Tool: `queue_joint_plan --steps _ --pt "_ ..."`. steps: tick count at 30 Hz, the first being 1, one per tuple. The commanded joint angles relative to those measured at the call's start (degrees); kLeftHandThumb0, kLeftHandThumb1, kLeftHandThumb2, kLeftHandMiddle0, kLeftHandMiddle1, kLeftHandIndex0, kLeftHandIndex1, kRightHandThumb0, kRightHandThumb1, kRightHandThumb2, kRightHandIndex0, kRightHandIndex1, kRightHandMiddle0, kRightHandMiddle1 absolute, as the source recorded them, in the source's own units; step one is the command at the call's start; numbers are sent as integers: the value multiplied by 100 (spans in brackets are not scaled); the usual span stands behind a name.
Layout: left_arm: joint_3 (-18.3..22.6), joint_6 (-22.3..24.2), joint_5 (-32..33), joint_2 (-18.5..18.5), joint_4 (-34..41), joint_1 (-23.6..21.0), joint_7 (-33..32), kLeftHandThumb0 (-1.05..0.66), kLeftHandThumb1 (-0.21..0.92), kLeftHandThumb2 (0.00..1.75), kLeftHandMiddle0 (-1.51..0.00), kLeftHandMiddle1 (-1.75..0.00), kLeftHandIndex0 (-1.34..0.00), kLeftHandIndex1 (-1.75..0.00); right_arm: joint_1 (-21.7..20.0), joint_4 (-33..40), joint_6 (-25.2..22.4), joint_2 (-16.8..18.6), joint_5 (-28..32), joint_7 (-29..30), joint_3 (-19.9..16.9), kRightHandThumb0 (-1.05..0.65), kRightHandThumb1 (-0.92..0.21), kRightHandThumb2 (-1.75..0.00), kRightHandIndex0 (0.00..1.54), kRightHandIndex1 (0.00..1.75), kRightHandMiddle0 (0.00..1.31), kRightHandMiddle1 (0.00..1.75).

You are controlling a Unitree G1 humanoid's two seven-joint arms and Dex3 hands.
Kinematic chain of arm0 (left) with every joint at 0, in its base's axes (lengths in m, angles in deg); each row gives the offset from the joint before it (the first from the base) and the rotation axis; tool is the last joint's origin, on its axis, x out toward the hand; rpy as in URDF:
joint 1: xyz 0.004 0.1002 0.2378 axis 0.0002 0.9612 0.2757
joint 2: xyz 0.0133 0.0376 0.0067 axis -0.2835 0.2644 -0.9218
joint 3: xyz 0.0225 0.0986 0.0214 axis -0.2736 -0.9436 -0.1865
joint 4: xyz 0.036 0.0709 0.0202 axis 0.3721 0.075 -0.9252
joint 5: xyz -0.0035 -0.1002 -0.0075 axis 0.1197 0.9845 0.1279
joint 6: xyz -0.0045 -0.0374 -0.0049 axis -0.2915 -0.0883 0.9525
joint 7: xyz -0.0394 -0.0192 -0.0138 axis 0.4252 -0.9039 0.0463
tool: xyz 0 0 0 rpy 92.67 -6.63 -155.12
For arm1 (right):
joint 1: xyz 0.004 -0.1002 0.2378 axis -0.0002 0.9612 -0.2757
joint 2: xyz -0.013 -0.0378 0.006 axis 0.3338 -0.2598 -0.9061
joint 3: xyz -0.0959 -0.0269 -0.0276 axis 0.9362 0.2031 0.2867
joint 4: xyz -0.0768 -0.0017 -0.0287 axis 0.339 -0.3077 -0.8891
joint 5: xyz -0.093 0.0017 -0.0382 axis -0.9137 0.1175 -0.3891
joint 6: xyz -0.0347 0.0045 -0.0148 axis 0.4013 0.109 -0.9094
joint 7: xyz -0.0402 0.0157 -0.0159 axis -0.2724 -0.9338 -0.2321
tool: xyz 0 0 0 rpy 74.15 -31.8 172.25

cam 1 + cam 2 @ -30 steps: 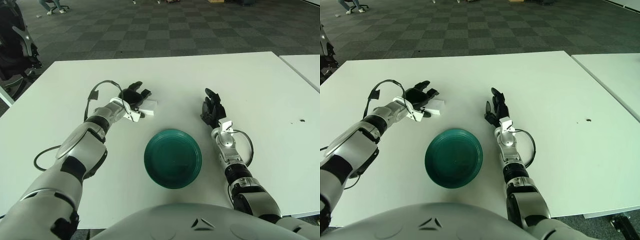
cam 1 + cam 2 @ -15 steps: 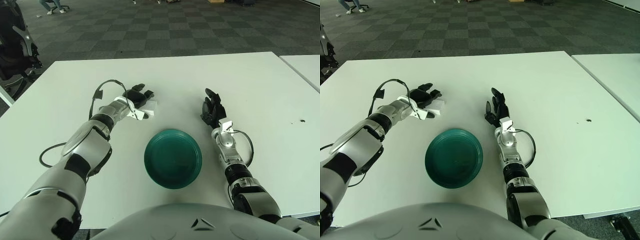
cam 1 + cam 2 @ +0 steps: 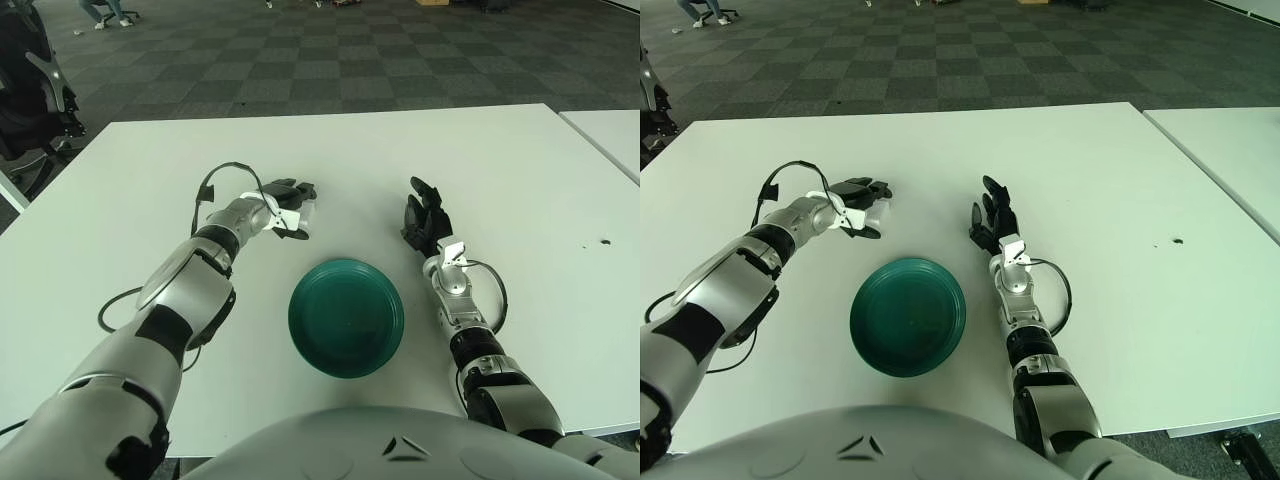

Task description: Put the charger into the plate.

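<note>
Reaching out over the white table (image 3: 520,170), the left hand (image 3: 287,205) is on the charger (image 3: 303,212): black fingers (image 3: 866,187) curl over the top of the small white block and more of them hook in under it, but the hand is still open around it. Only a sliver of white peeks out at the right edge of the hand. Whether the charger is clear of the tabletop or sitting on it, I can't tell from here.

The green plate (image 3: 346,316) lies nearer the robot and to the right of that hand, apart from it, nothing inside. Charger and plate are not touching; the charger is beyond the plate's far-left rim.

A black cable (image 3: 212,183) loops up off the left wrist and arcs back along the forearm.

Over on the other side, the right hand (image 3: 423,220) shows just right of the plate's far edge, fingers extended and loosely together, pointing away from the robot, gripping nothing. A thin cable (image 3: 493,290) loops beside its wrist.
</note>
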State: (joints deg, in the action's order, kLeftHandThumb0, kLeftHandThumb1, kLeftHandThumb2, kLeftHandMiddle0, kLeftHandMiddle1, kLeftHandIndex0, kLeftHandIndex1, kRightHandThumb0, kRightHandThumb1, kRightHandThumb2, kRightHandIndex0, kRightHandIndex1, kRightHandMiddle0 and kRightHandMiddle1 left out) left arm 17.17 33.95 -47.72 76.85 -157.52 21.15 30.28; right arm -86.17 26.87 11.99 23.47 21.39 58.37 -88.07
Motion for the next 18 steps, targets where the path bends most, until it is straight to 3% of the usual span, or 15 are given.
queue_joint_plan --steps 1,5,8,13,16,18 --pt "3 383 94 445 -209 -12 905 -104 92 40 -21 -8 -6 -106 1099 -773 -813 261 49 -17 40 -74 -92 -76 26 2 0 44" --pt "-164 558 -4 606 -202 109 1029 -104 92 41 -24 -8 -9 -114 1069 -827 -816 281 68 -11 18 -72 -92 -77 26 2 0 47" --pt "-294 684 -92 695 -196 186 1067 -99 92 35 -27 -9 -15 -131 1039 -856 -839 304 92 -6 -10 -70 -92 -76 25 1 0 46" --pt "-837 937 -562 706 -287 523 844 -88 92 25 -30 -10 -21 -149 1011 -880 -866 308 237 -101 -142 -70 -92 -77 23 0 0 46" --pt "-1225 1161 -920 648 -379 881 536 -57 69 69 -35 -10 -39 -160 1040 -867 -824 235 321 -199 -251 -71 -92 -76 24 0 0 48" --pt "-1324 1255 -998 622 -400 973 433 -49 62 82 -38 -11 -43 -164 1048 -873 -793 189 344 -234 -291 -71 -92 -75 24 1 0 50"
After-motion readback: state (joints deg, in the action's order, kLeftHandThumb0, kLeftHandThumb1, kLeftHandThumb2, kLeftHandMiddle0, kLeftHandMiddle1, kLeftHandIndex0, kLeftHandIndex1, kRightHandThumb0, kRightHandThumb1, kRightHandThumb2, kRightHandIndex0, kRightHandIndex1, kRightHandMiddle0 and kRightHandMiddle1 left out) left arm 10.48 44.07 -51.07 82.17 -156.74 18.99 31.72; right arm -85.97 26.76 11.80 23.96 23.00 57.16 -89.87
